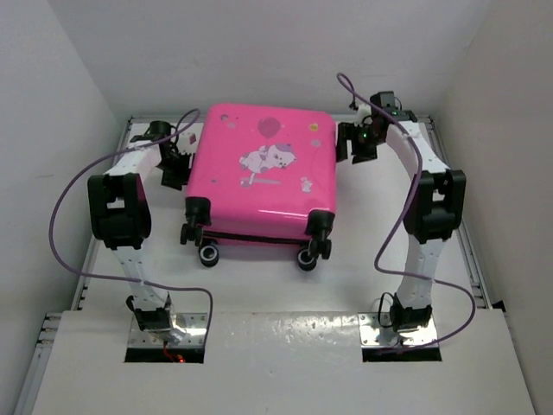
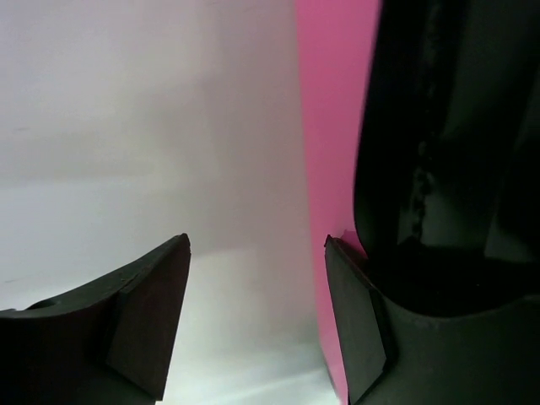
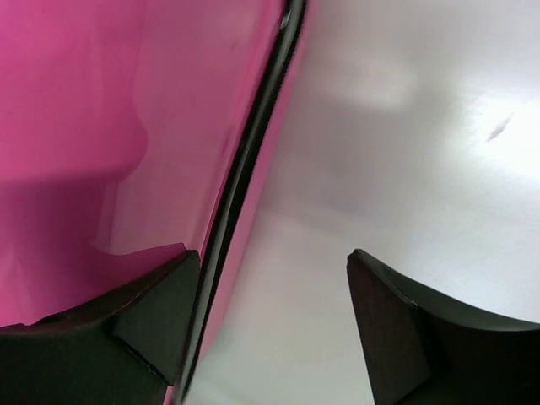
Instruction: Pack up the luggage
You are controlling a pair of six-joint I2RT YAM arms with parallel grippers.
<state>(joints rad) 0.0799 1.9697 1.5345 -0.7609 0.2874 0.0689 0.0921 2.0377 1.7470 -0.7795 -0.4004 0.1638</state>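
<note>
Flanking closed luggage point(image 1: 259, 169): left hand point(image 1: 175, 167); right hand point(image 1: 347, 143); jaws apart

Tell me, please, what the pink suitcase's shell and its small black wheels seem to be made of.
The suitcase's shell looks like hard moulded plastic with a glossy finish: it is smooth and shows soft reflections in the right wrist view. The wheels look matte black, probably plastic or rubber; they are too small to tell which.
</note>
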